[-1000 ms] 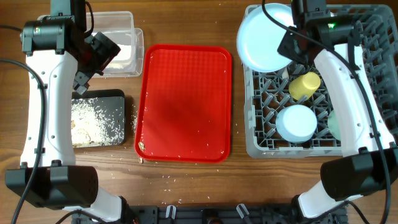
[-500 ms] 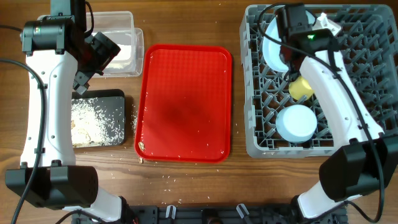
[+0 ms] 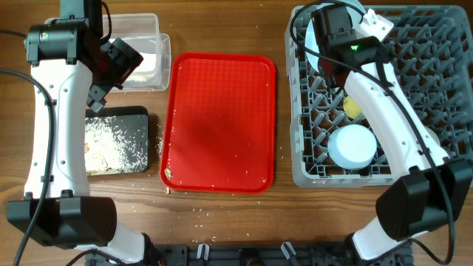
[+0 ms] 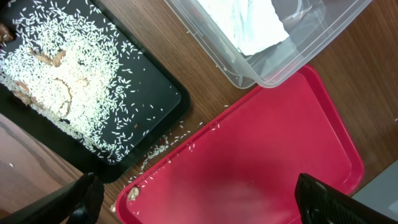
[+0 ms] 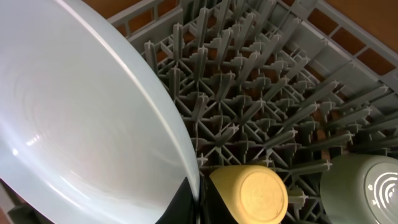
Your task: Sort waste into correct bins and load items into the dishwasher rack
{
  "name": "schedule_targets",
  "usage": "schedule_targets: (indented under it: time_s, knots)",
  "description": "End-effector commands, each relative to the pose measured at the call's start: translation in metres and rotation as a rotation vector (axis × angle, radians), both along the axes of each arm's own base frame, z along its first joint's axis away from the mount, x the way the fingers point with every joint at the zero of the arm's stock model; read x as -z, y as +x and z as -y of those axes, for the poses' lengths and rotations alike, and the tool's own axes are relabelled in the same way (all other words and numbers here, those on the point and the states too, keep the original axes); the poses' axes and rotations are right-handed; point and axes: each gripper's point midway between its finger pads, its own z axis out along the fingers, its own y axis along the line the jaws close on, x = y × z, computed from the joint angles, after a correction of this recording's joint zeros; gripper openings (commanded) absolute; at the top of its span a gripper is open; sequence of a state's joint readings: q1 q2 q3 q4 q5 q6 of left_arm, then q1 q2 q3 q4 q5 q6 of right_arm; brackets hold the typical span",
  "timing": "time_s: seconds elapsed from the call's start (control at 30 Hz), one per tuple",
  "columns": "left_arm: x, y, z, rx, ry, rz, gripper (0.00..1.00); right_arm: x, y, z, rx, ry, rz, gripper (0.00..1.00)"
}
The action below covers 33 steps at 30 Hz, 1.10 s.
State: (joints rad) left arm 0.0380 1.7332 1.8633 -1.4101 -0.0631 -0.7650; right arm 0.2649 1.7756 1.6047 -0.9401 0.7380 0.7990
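My right gripper (image 5: 198,202) is shut on the rim of the light blue plate (image 5: 81,112) and holds it nearly on edge among the pegs at the far left of the grey dishwasher rack (image 3: 299,174). A yellow cup (image 5: 252,193) lies in the rack beside the plate. A light blue bowl (image 3: 352,145) sits upside down in the rack, and a mint green bowl (image 5: 373,186) sits to its right. My left gripper (image 4: 202,205) is open and empty, above the clear tub's near edge. The white napkin (image 4: 249,25) lies in the clear tub (image 3: 148,44). Rice and scraps cover the black tray (image 3: 118,140).
The red tray (image 3: 218,122) lies between the bins and the rack, with a food scrap (image 4: 132,193) in its front left corner. Loose rice grains (image 3: 196,210) dot the wooden table by the trays. The rack's far right corner holds only pegs.
My right gripper has swung the plate from lying flat over the rack's far left corner to standing on edge among the pegs. The left arm has not moved.
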Motion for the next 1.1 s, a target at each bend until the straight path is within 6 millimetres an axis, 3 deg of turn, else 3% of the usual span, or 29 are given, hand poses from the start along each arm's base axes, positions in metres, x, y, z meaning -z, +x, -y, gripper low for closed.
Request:
schedule_targets:
  time_s: [0.0, 0.27, 0.43, 0.5, 0.57, 0.63, 0.7, 0.73, 0.87, 0.9, 1.07]
  knots:
    - [0.001, 0.000, -0.004, -0.007, 0.016, -0.005, 1.00, 0.018, 0.003, 0.002, -0.001, -0.036, -0.050, 0.05]
    - [0.001, 0.000, -0.004, -0.007, 0.016, -0.005, 1.00, 0.057, 0.009, -0.025, -0.064, -0.002, -0.138, 0.04]
    - [0.001, 0.000, -0.004, -0.007, 0.016, -0.005, 1.00, 0.046, 0.010, -0.047, -0.158, 0.010, -0.141, 0.16]
    - [0.001, 0.000, -0.004, -0.007, 0.016, -0.005, 1.00, 0.035, 0.011, -0.057, -0.214, 0.054, -0.133, 0.19]
    - [0.001, 0.000, -0.004, -0.007, 0.016, -0.005, 1.00, 0.017, 0.011, -0.069, -0.276, 0.114, -0.107, 0.32]
    - [0.001, 0.000, -0.004, -0.007, 0.016, -0.005, 1.00, -0.007, 0.007, -0.078, -0.320, 0.179, -0.054, 0.52]
    - [0.001, 0.000, -0.004, -0.007, 0.016, -0.005, 1.00, -0.046, -0.005, -0.085, -0.368, 0.250, 0.036, 0.91]
    - [0.001, 0.000, -0.004, -0.007, 0.016, -0.005, 1.00, -0.057, -0.010, -0.086, -0.383, 0.266, 0.061, 1.00]
    - [0.001, 0.000, -0.004, -0.007, 0.016, -0.005, 1.00, -0.119, -0.041, -0.090, -0.507, 0.311, 0.188, 1.00]
    - [0.001, 0.000, -0.004, -0.007, 0.016, -0.005, 1.00, -0.141, -0.071, -0.086, -0.532, 0.343, 0.215, 1.00]
    - [0.001, 0.000, -0.004, -0.007, 0.016, -0.005, 1.00, -0.132, -0.131, -0.071, -0.463, 0.423, 0.156, 1.00]
